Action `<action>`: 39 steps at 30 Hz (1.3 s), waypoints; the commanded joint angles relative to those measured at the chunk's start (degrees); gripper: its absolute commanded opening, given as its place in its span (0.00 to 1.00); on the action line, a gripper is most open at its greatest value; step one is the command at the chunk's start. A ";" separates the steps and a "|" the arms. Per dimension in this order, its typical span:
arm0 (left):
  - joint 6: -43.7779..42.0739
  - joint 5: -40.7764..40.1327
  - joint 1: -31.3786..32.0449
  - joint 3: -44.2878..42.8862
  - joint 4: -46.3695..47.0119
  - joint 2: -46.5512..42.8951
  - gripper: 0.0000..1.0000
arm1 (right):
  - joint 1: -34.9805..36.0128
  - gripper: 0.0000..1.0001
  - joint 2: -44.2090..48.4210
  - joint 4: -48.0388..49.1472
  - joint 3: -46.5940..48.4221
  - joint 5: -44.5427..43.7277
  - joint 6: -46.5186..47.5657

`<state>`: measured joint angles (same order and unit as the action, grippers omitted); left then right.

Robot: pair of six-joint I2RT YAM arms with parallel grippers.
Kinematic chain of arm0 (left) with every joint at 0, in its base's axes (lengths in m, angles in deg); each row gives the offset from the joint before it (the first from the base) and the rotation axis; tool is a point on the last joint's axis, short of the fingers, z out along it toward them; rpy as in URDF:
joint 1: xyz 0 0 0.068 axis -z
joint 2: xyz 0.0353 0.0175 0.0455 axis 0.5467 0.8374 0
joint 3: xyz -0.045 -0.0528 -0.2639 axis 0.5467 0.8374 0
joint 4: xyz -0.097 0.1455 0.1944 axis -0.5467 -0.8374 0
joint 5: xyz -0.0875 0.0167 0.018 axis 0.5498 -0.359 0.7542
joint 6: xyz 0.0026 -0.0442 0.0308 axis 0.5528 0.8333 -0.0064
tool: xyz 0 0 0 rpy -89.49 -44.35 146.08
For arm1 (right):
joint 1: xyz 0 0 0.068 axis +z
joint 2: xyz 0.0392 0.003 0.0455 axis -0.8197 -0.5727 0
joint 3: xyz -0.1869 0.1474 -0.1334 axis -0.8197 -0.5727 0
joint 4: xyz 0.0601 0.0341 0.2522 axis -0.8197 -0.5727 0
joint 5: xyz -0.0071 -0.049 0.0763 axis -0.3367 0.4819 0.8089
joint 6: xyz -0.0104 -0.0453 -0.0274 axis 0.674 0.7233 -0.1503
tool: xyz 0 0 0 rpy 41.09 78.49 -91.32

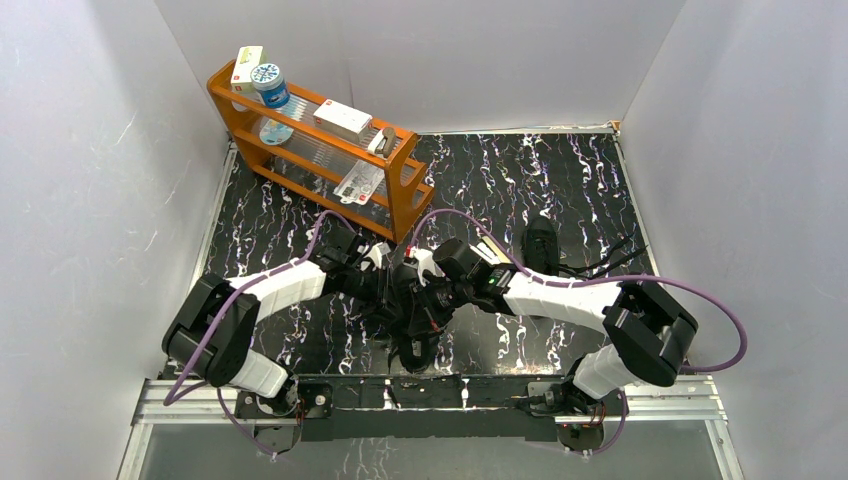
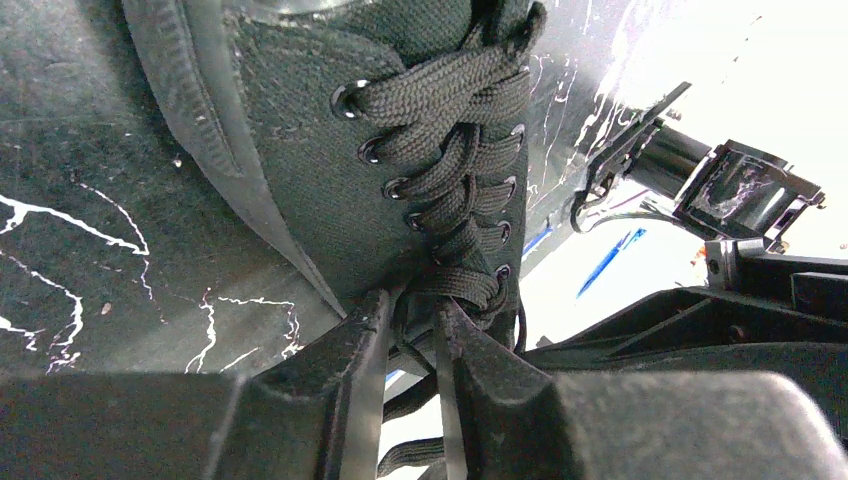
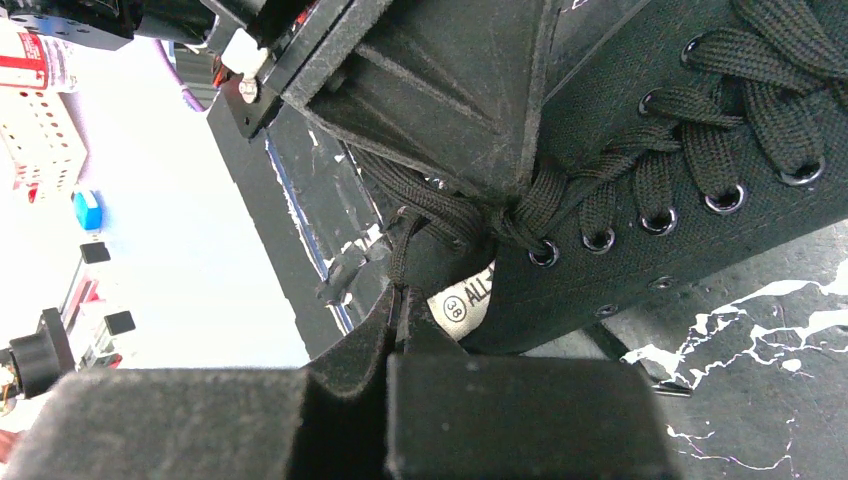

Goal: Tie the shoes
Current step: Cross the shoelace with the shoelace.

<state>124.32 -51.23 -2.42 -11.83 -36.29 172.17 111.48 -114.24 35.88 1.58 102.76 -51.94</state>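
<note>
Both arms are folded in toward the middle of the top view, left arm (image 1: 285, 285) and right arm (image 1: 560, 295) bent at the elbows, wrists nearly meeting over one black shoe (image 1: 415, 350) just above the bottom rail. Up close, the left gripper (image 2: 412, 335) sits at the top of the lacing (image 2: 455, 150), its jaws a narrow way apart with strands running down between them; whether they pinch, I can't tell. The right gripper (image 3: 397, 300) is clenched tight, a lace (image 3: 402, 255) running straight into its closed tips beside the tongue's white size label (image 3: 460, 300). The left gripper's black body crowds the upper middle of that view, pressed over the shoe's throat. The second shoe (image 1: 541, 245) lies apart, right of centre, its laces trailing to the right. An orange rack (image 1: 405, 195) with boxes and a blue-capped bottle (image 1: 270, 85) stands upper left. The shoe is coarse canvas with metal eyelets and flat woven laces; the tabletop (image 1: 560, 180) is glossy black, veined white.
</note>
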 commanded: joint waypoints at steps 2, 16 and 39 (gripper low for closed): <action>0.67 1.46 0.48 0.22 2.68 0.02 0.10 | 0.08 0.00 0.38 1.41 0.24 -0.15 0.09; -1.92 -6.18 0.57 -0.34 3.55 -8.61 0.00 | -0.08 0.00 1.49 -10.43 3.78 -10.69 1.11; 0.04 -2.55 0.92 1.85 7.72 -9.42 0.00 | -0.40 0.34 2.70 -6.83 3.12 -14.88 6.90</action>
<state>124.82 -54.94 -1.74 -10.87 -28.71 163.82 111.37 -117.98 27.31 7.86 88.40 -47.77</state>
